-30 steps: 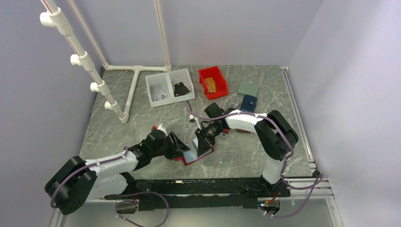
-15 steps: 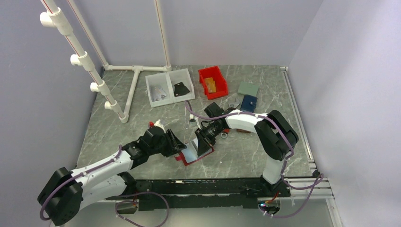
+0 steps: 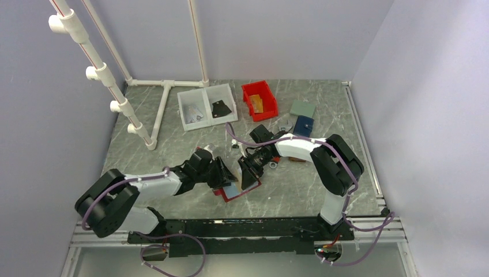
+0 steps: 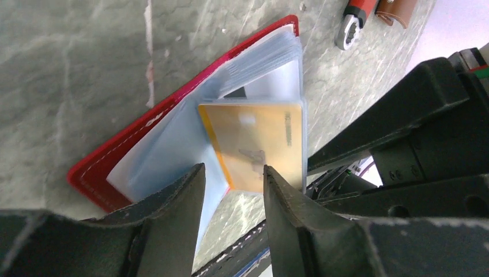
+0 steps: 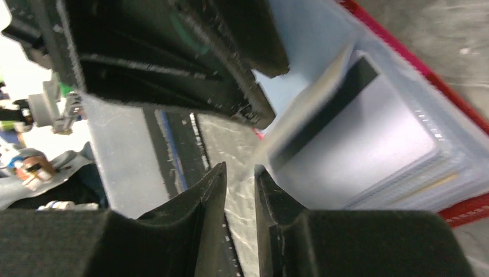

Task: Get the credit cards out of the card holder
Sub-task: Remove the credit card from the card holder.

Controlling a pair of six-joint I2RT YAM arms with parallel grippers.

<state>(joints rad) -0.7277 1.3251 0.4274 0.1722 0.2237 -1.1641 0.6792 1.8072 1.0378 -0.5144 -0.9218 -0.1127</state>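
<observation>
Card extraction under way. The red card holder (image 4: 115,156) lies open on the tabletop (image 4: 69,69). The left tool (image 4: 230,170), jaws apart, straddles the protruding edge of the tan-orange card (image 4: 254,144). The right tool (image 5: 239,170), narrowly parted and empty, stands at the sleeves (image 4: 161,161). The likely next move is to pinch the card and draw it out.

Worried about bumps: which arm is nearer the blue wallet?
Right. Right arm passes close by the blue wallet; left arm is farther off, at the card holder.
</observation>
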